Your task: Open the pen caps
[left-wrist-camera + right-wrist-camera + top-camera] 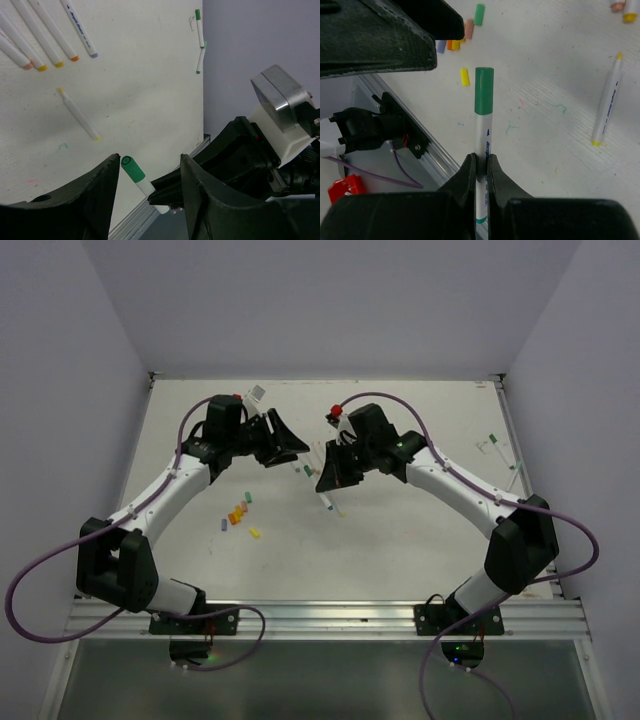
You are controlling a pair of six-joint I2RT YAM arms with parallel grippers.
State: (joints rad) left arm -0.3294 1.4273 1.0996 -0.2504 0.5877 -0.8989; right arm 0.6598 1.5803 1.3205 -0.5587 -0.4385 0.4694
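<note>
My right gripper [481, 157] is shut on the white barrel of a pen [484, 135] and holds it above the table. The pen's green cap [484, 90] is on and points toward the left arm. My left gripper [150, 159] is open, and that green cap [132, 168] stands just beyond its fingertips [100, 195], close to the left one and well apart from the right one. In the top view the two grippers meet mid-table, left gripper [288, 448] and right gripper [330, 478]. Loose pen caps [240, 512] lie on the table nearby.
Several uncapped pens [45, 35] lie in a row, with one yellow-tipped pen [77, 112] apart from them. Two more pens [497, 447] rest near the right wall. Coloured loose caps [464, 76] lie under the left gripper. The table's metal front rail [320, 615] runs along the near edge.
</note>
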